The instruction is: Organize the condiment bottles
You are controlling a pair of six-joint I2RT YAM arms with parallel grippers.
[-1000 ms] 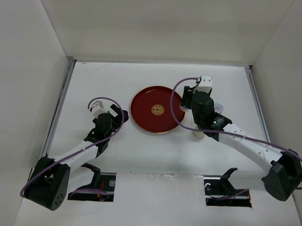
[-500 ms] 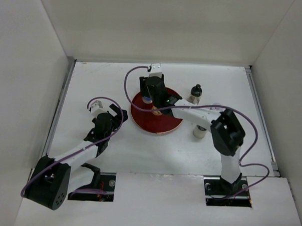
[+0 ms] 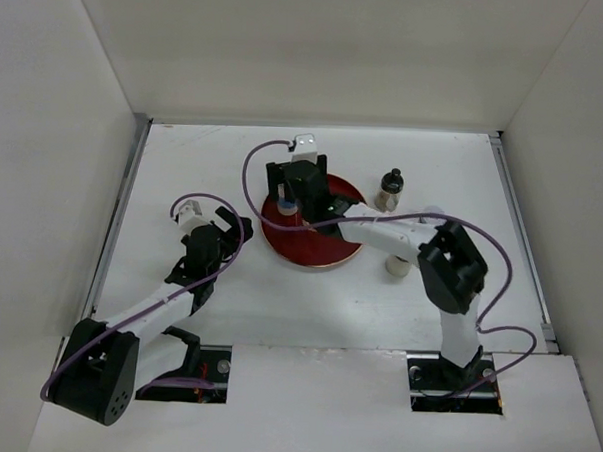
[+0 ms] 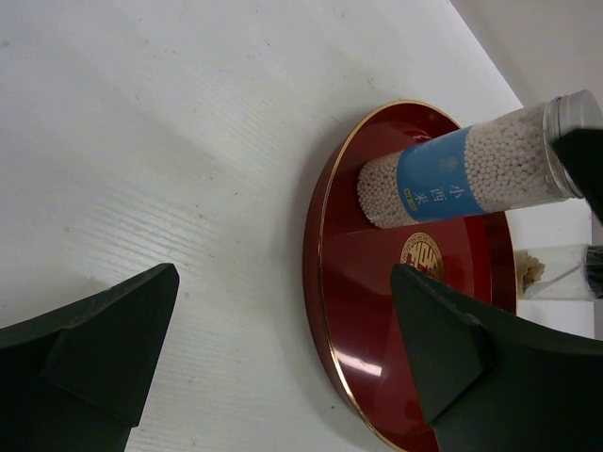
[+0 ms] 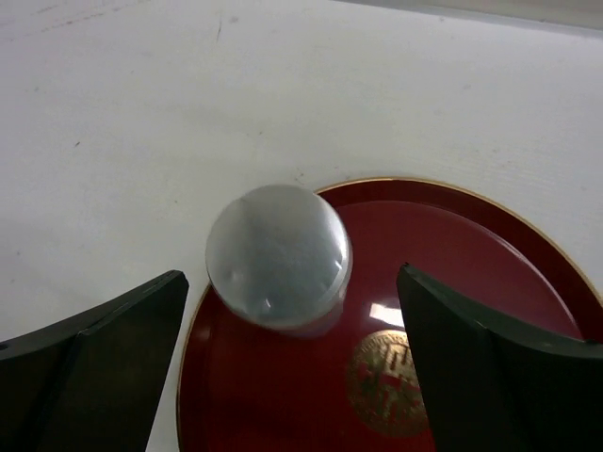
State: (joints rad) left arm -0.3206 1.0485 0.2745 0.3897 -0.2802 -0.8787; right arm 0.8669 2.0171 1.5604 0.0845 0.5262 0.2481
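Right pincer (image 5: 290, 278) leftward — wide astride bottle (image 5: 278, 252)

White table (image 3: 194, 166) boxed in by plain white wall panels (image 3: 319, 47) at 9, 12 and 3 o'clock. Metal rail (image 3: 120, 213) along 9 o'clock edge. Soft even light

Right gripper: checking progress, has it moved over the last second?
Yes. The right gripper swung left, from beyond the red plate's right rim to above its left side.

white arm links (image 3: 148, 304), black joints (image 3: 95, 367), purple cables (image 3: 246, 174), dark fingers (image 4: 85, 348)
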